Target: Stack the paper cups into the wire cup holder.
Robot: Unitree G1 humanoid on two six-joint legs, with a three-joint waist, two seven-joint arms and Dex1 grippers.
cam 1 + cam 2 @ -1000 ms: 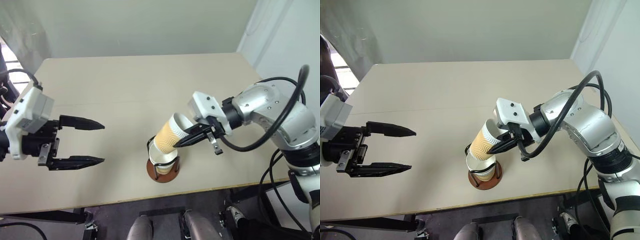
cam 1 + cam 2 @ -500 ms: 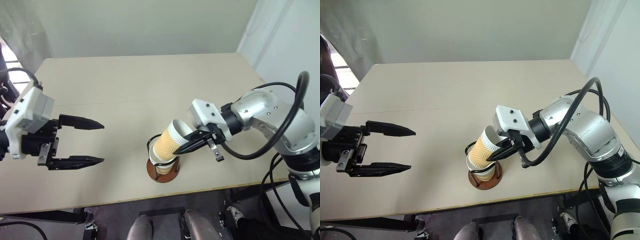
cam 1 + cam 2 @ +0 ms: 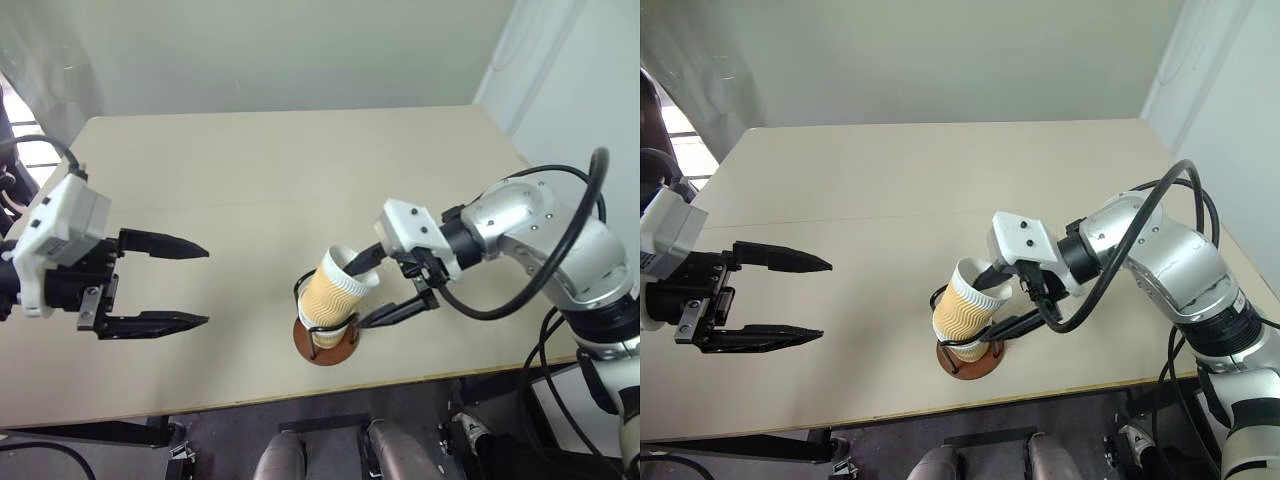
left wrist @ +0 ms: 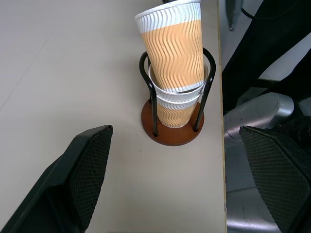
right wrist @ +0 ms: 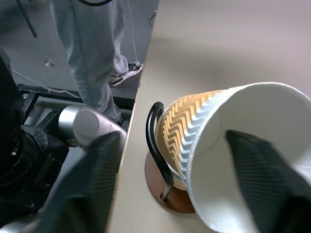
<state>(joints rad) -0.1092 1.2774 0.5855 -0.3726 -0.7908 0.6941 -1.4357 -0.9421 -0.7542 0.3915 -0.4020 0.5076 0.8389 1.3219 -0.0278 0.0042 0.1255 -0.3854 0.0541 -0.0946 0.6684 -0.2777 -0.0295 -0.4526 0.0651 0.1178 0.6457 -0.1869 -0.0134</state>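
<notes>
Step in hand, as judged: release of the top cup [image 3: 340, 288] into the wire cup holder [image 4: 173, 97]; the cup sits nested in the paper cups [image 4: 176, 103] already in the holder, but tilted, its rim leaning toward the right gripper [image 3: 371, 290]; stack not yet seated square.

To do it well: withdraw the right gripper straight back along its own line, without brushing the rim, since 1 finger lies at the cup's mouth and the other low beside the holder's base [image 3: 325, 345]; any sideways drag would likely tip the cup or shift the light stand, which stands near the table [image 3: 250, 180] edge; a gentle downward press on the rim might then be needed to seat it.

Pose: right arm reaches in from the right, gripper angled down toward the left, fingers spread apart and no longer pinching the cup; left gripper [image 3: 165, 283] hovers well apart over the table's left side, fingers spread wide, holding nothing.
</notes>
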